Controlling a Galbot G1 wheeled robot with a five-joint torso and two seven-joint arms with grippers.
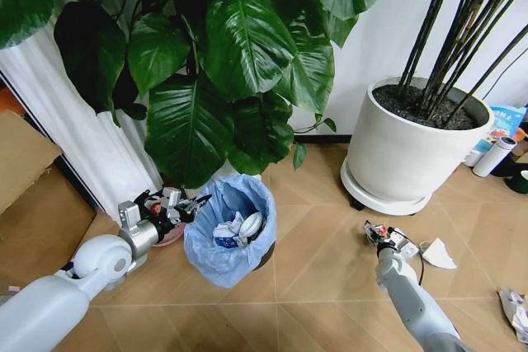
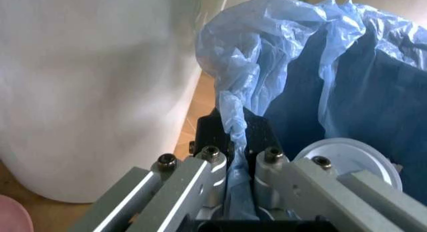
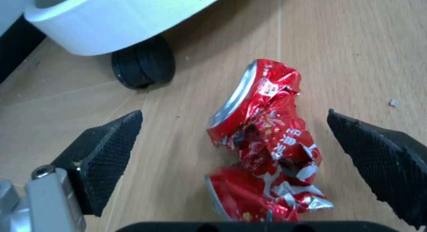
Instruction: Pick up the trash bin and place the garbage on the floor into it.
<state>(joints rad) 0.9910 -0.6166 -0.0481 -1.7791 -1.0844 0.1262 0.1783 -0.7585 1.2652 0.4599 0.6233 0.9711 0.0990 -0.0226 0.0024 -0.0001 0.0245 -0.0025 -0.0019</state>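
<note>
The trash bin (image 1: 233, 246), black with a crinkly light-blue bag (image 2: 320, 56), stands on the floor (image 1: 322, 286) under the big-leaved plant. My left gripper (image 1: 178, 206) is shut at its near rim, the fingers (image 2: 200, 177) pinching only a fold of the bag. Inside the bin lie a white lid (image 2: 347, 159), white wads and a blue-white carton (image 1: 224, 235). My right gripper (image 3: 233, 117) hangs open just over a crushed red can (image 3: 267, 147) on the floor, one finger on each side of it. A white paper wad (image 1: 438, 254) lies to the right of that gripper (image 1: 384, 237).
A large white plant pot (image 1: 408, 150) on a wheeled base (image 3: 143, 66) stands close behind the can. A white thermos bottle (image 1: 494, 157) is beside it. A wrapper (image 1: 515, 311) lies at the far right. White curtain folds (image 1: 82, 121) and cardboard (image 1: 33, 195) crowd the left.
</note>
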